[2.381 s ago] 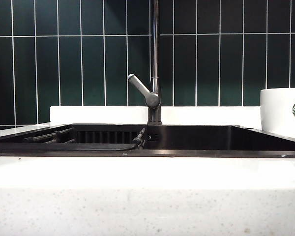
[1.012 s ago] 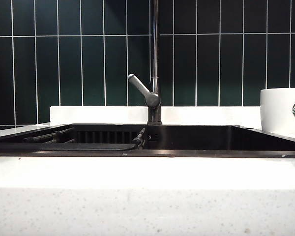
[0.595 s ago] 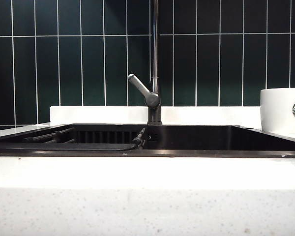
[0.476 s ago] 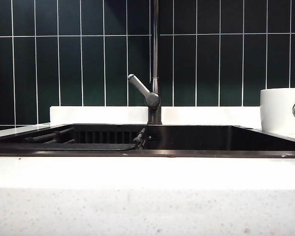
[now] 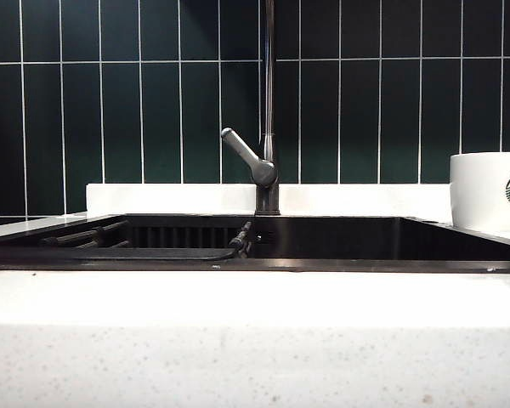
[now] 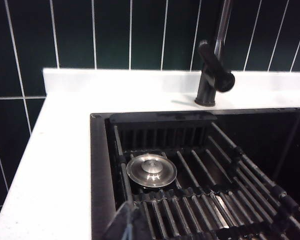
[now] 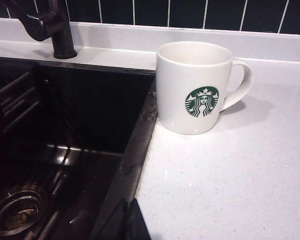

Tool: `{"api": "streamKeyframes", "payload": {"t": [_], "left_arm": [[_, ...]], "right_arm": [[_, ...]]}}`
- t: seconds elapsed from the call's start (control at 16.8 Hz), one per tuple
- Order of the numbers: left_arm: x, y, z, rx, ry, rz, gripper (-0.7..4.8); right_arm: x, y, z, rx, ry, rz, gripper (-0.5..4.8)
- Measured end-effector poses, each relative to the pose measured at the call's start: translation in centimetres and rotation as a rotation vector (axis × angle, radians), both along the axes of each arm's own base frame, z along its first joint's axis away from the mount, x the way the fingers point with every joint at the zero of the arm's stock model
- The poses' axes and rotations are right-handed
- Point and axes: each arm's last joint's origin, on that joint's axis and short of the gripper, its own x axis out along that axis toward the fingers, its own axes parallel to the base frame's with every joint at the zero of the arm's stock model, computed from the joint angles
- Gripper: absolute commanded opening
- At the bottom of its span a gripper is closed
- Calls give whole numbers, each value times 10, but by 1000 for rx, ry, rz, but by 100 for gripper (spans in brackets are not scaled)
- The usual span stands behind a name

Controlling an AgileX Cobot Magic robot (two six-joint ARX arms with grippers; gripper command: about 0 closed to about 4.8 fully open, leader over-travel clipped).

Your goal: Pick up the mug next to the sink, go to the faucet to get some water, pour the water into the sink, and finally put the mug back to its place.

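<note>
Exterior view: mug (image 5: 488, 191) stood upright on counter (image 5: 255, 297), right of sink (image 5: 323, 238); my left claw (image 6: 126, 225) and right claw (image 7: 130, 222) were clenched, empty.

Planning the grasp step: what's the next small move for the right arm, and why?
Probably open the right gripper and ease it toward the mug. The mug stands upright and untouched on the counter beside the sink, handle turned away from the basin, while the fingers are shut and short of it. The left gripper, also shut, hangs over the sink's rack.
</note>
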Motion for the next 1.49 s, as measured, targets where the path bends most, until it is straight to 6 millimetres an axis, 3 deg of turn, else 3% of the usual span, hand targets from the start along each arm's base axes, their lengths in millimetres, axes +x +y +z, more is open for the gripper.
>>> {"api": "streamKeyframes", "payload": {"t": [0.95, 1.49], "left_arm": [[0, 0, -10, 24, 104, 3, -5], [-18, 9, 10, -41, -116, 144, -5]], "right_arm": [[0, 0, 0, 0, 3, -2, -6], [0, 0, 0, 0, 3, -1, -6]]}}
